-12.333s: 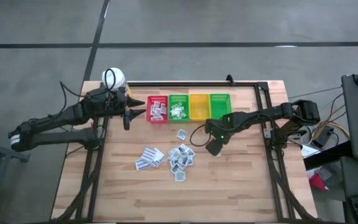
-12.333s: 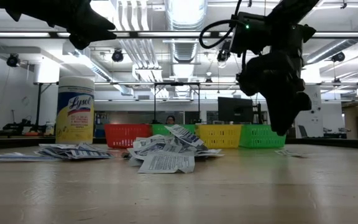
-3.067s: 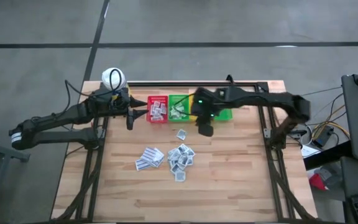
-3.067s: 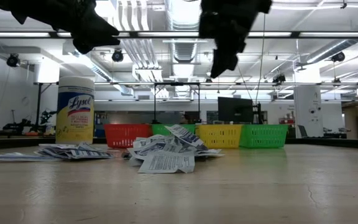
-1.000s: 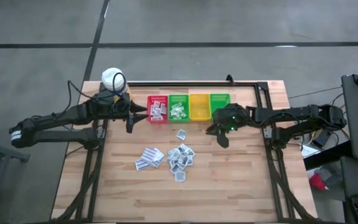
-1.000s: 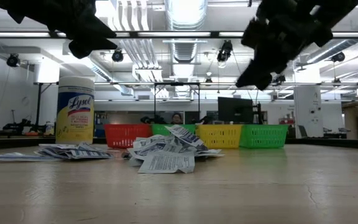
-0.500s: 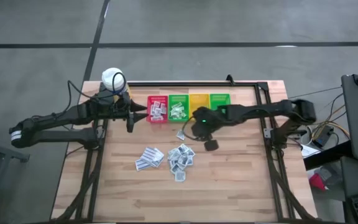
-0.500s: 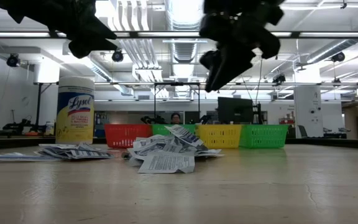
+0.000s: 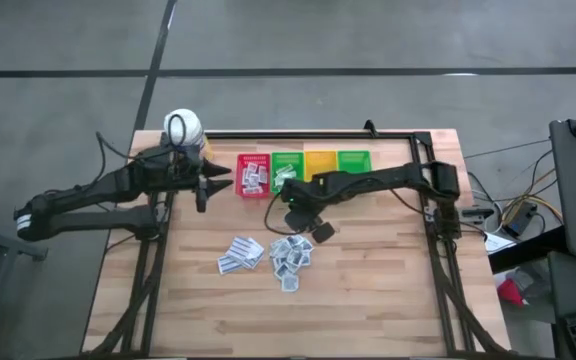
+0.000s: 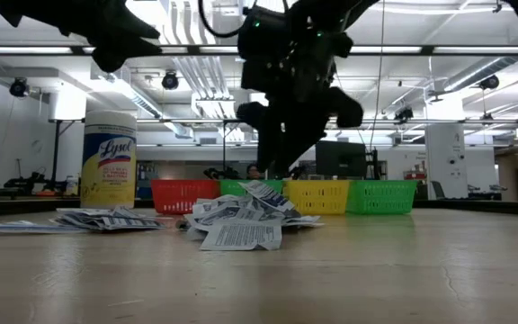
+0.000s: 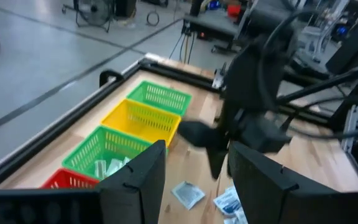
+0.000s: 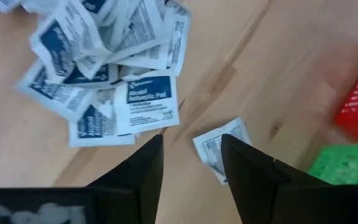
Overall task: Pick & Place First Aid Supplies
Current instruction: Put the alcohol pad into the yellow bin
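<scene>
Two claws up over the bench right now. Starting at the left: the left claw hangs beside the red bin, fingers spread with a clear gap and nothing in them. Just behind it stands the yellow bottle. In its wrist view the row of bins runs away ahead of the fingers: red, then the green bin with a few sachets in it, then the yellow bin, then another green one.

Moving right, the flat stack of sachets lies on the bench well off from either claw, its long axis slanted.

Next is the right claw, hovering with fingers wide and empty. One loose sachet lies flat just past its fingertips, roughly in line with the gap, long axis running diagonally, one corner pointing toward the bins. The main heap of sachets sits just off to one side of that claw, overlapping at all angles. From above, the heap lies right by the claw, on the near side.
</scene>
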`<state>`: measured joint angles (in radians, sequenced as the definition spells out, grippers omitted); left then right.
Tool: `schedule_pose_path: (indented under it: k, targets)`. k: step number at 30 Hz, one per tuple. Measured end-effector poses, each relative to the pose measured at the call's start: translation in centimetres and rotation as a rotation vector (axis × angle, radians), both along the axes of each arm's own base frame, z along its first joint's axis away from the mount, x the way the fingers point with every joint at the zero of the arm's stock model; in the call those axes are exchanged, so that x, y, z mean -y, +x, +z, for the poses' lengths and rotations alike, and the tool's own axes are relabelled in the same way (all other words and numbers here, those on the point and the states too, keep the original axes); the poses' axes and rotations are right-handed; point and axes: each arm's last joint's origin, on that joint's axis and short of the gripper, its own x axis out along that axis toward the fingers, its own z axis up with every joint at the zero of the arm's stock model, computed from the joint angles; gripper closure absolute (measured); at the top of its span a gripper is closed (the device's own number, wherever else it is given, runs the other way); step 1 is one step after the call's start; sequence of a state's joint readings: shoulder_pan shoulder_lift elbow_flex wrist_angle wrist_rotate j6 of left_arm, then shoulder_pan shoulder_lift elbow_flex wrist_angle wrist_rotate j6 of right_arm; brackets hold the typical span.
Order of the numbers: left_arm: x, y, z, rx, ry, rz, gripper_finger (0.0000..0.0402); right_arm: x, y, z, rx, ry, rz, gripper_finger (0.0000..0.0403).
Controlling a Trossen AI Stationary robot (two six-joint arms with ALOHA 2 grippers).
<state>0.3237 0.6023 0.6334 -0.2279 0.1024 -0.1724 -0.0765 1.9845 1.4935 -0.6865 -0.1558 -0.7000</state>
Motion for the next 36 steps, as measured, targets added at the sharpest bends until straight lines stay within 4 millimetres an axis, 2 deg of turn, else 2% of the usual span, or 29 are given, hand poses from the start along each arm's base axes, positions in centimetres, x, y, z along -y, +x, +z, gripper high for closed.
schedule_pose_path:
  k: [11,16,20,33,36]
  targets:
    - [0.5,-1.6,0.8,0.063,0.035,-0.003,0.0227,1.5,1.5,-2.2,-0.131,-0.022,0.051,0.0241]
    - [0.6,-1.8,0.8,0.061,0.038,-0.003,0.0227,2.0,2.4,-3.5,-0.162,-0.14,0.055,0.0242]
    - [0.6,-1.8,0.7,0.05,0.034,-0.004,0.0227,2.1,3.0,-3.7,-0.161,-0.156,0.057,0.0243]
    - [0.6,-1.8,0.6,0.042,0.022,-0.002,0.0227,1.6,3.1,-6.8,-0.253,-0.138,0.056,0.0256]
    - [0.6,-1.8,0.6,0.043,0.02,-0.002,0.0227,1.6,3.1,-7.0,-0.257,-0.134,0.045,0.0268]
